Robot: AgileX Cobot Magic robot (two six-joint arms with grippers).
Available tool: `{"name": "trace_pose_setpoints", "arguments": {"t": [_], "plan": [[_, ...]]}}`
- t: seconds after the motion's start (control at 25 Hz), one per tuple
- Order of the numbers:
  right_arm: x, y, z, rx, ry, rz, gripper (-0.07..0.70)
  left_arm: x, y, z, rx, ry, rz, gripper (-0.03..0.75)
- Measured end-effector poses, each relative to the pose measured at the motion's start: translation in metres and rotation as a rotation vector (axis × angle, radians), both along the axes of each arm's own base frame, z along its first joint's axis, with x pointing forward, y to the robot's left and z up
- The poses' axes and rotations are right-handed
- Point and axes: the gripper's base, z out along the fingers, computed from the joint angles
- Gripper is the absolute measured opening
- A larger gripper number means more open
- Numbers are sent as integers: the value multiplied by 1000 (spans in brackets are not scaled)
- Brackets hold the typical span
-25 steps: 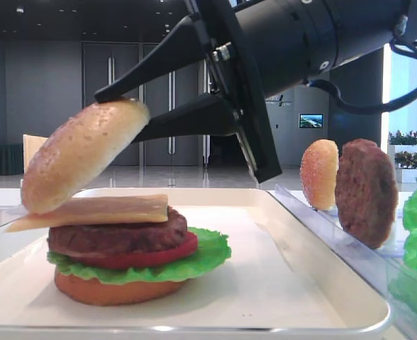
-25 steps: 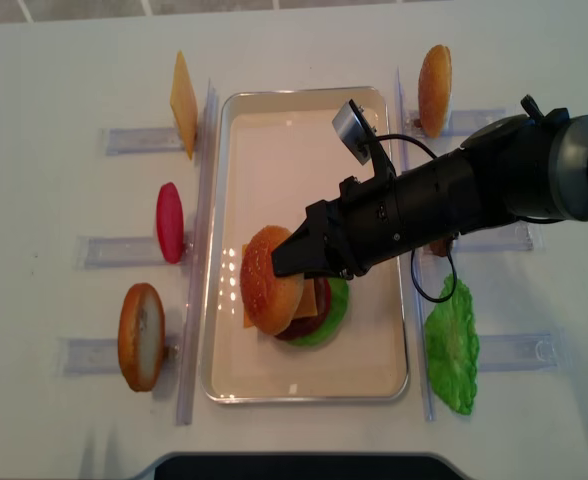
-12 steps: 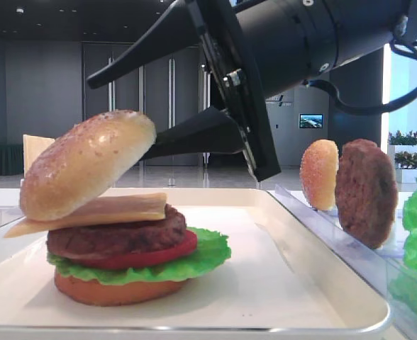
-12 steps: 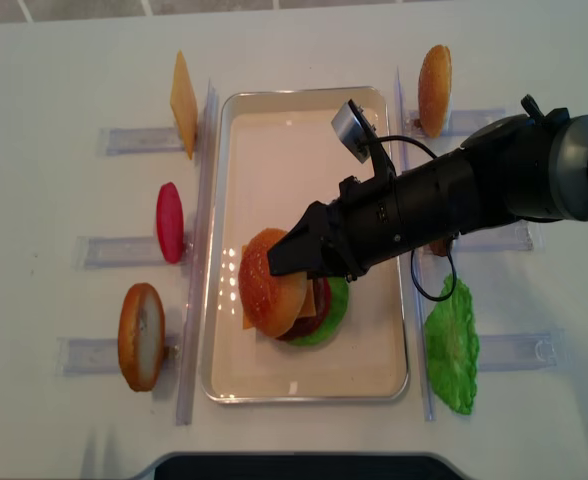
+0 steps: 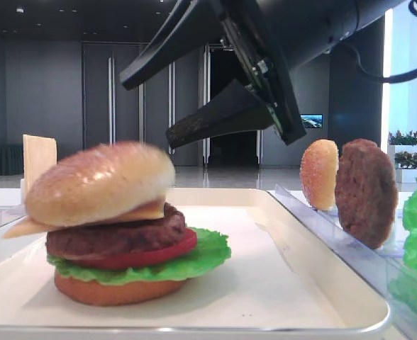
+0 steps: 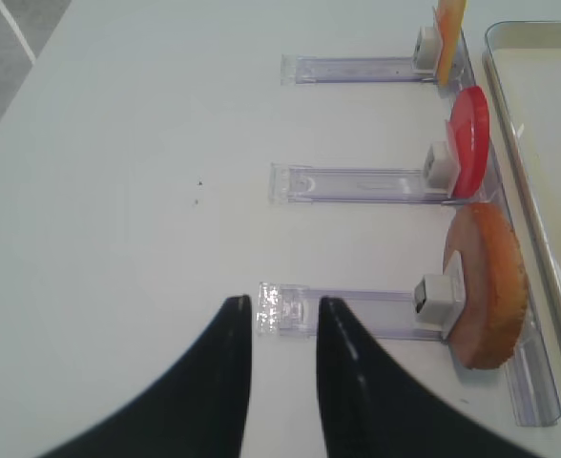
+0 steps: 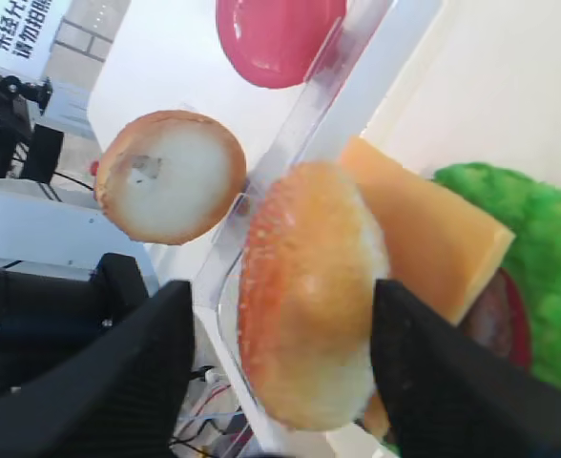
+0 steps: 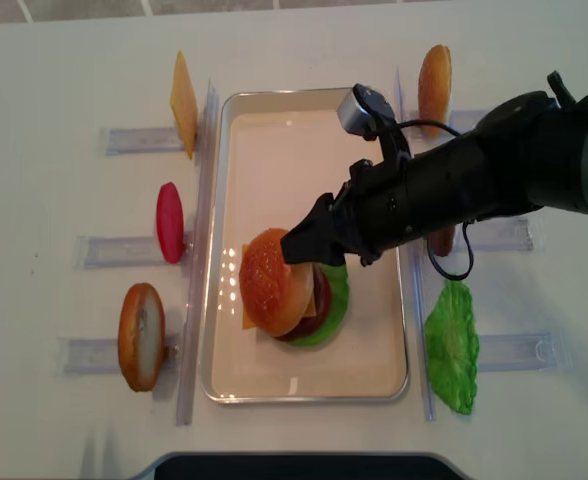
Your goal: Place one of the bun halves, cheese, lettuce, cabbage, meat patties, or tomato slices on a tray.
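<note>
On the cream tray (image 8: 274, 130) stands a stacked burger. A golden bun half (image 5: 98, 184) lies on top of the cheese (image 5: 148, 210), meat patty (image 5: 116, 237), tomato slice (image 5: 159, 255), lettuce (image 5: 208, 251) and bottom bun (image 5: 116, 289). My right gripper (image 5: 148, 110) hangs open just above and to the right of the top bun, touching nothing. In the right wrist view the bun (image 7: 309, 296) sits between the spread fingers (image 7: 118, 382) with a gap on the left side only. My left gripper (image 6: 285, 305) is over the table with a narrow gap between its jaws, empty.
Clear racks flank the tray. On the left stand a cheese slice (image 8: 183, 100), a tomato slice (image 8: 169, 222) and a bun half (image 8: 140, 336). On the right are a bun half (image 8: 435, 75), a patty (image 5: 367, 191) and lettuce (image 8: 452, 345).
My right gripper opened and let go of the top bun, which settled onto the cheese, still tilted. The gripper shifted to the right.
</note>
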Motion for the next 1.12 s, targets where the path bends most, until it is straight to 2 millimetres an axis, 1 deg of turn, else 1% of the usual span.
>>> {"name": "trace_pose_setpoints", "arguments": {"t": [0.16, 0.28, 0.4, 0.48, 0.56, 0.68, 0.8, 0.88, 0.96, 1.04, 1.12], "plan": [[1, -6, 11, -55, -101, -24, 423, 0, 0, 0, 1, 0, 0, 174], [-1, -11, 24, -79, -180, -28, 423, 0, 0, 0, 1, 0, 0, 172], [-7, -17, 44, -123, -248, 5, 419, 0, 0, 0, 1, 0, 0, 171], [-9, -25, 61, -197, -277, 32, 410, 0, 0, 0, 1, 0, 0, 171], [-5, -41, 78, -326, -304, 29, 406, 0, 0, 0, 1, 0, 0, 171], [5, -80, 100, -537, -259, -77, 400, 0, 0, 0, 1, 0, 0, 162], [15, -134, 114, -720, -173, -249, 396, 0, 0, 0, 1, 0, 0, 147], [17, -169, 117, -812, -110, -353, 396, 0, 0, 0, 1, 0, 0, 144], [17, -204, 117, -865, -24, -467, 395, 0, 0, 0, 1, 0, 0, 141], [15, -229, 117, -885, 51, -572, 389, 0, 0, 0, 1, 0, 0, 141], [13, -246, 117, -888, 101, -653, 378, 0, 0, 0, 2, 0, 1, 141]]}}
